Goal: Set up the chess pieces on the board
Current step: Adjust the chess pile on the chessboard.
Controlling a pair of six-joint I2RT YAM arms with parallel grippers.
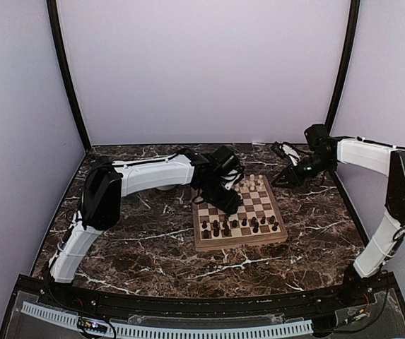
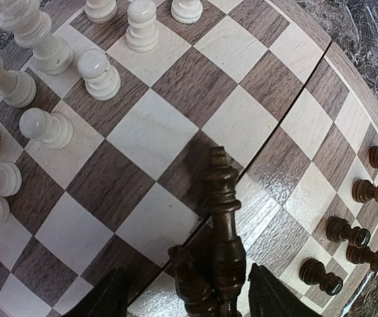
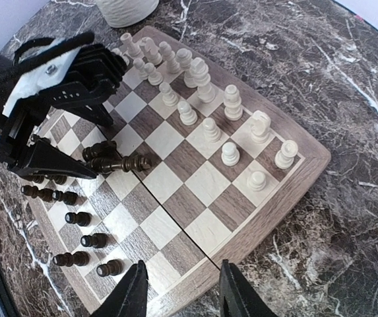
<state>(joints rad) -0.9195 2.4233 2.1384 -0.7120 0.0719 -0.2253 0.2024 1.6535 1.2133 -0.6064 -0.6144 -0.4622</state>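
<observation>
The board (image 1: 241, 244) lies mid-table, with cream-white chess pieces (image 1: 255, 182) on its far rows and dark ones (image 1: 237, 226) on its near rows. My left gripper (image 1: 225, 198) hangs low over the board, open. Between its fingers a tall dark piece (image 2: 225, 224) and a shorter dark one (image 2: 192, 284) lie with a gap to each finger. The right wrist view shows the tall piece (image 3: 126, 163) on its side near mid-board, beside the left gripper (image 3: 76, 135). My right gripper (image 3: 182, 277) hovers open over the board's rim (image 3: 294, 178), with nothing between its fingers.
A cream ribbed mug (image 3: 126, 6) stands just beyond the board's far corner. Dark pawns (image 3: 70, 218) stand in rows near one side, white pieces (image 3: 202, 79) crowd the opposite rows. Dark marble tabletop (image 1: 145, 254) surrounds the board; the enclosure walls (image 1: 202, 70) stand behind.
</observation>
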